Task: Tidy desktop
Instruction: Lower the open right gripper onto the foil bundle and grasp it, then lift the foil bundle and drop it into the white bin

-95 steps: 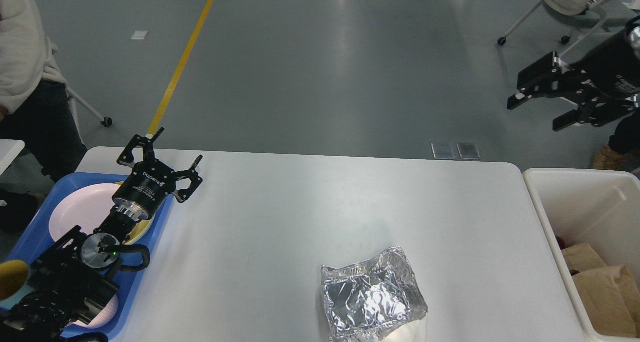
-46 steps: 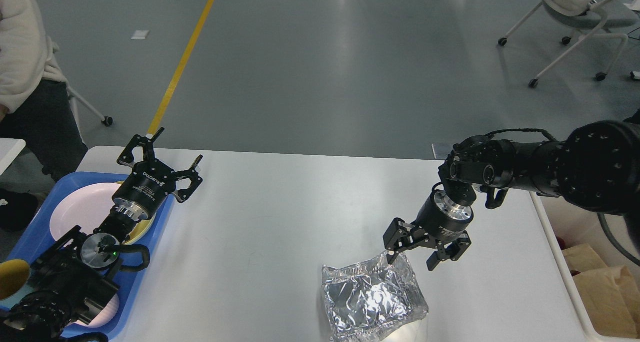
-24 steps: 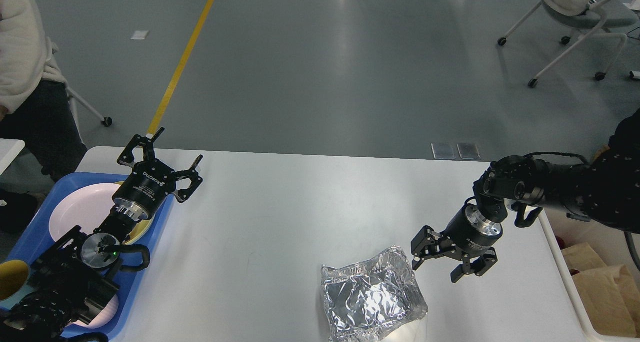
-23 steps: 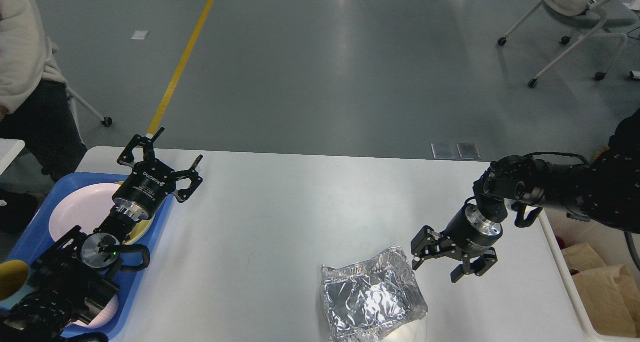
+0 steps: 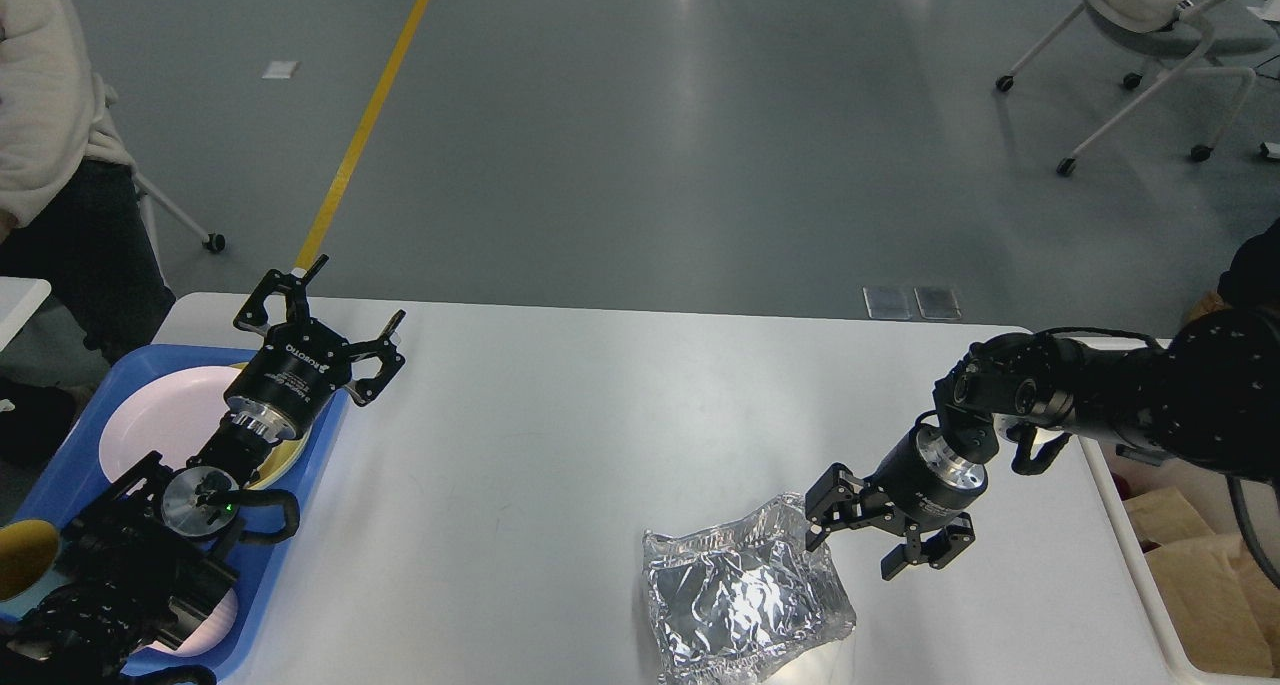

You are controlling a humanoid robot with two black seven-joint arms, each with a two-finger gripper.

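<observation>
The white desktop [image 5: 600,435] fills the middle of the head view. A crumpled silver foil container [image 5: 745,590] lies on it near the front edge. My right gripper [image 5: 855,555] is open, pointing down-left, just beside the foil's upper right corner; whether it touches the foil I cannot tell. My left gripper [image 5: 345,310] is open and empty, held above the desktop's far left corner, by the blue tray [image 5: 300,520].
The blue tray at the left holds a pink plate [image 5: 160,420], a yellow dish and a yellow cup [image 5: 20,560]. A white bin [image 5: 1110,485] with brown paper bags [image 5: 1205,605] stands at the right. A person [image 5: 50,145] stands far left; an office chair [image 5: 1160,25] far right.
My right arm came in from the upper right and swung down over the desktop. In the last half second its open gripper shifted left and down, closer to the foil. The left arm has not moved.
</observation>
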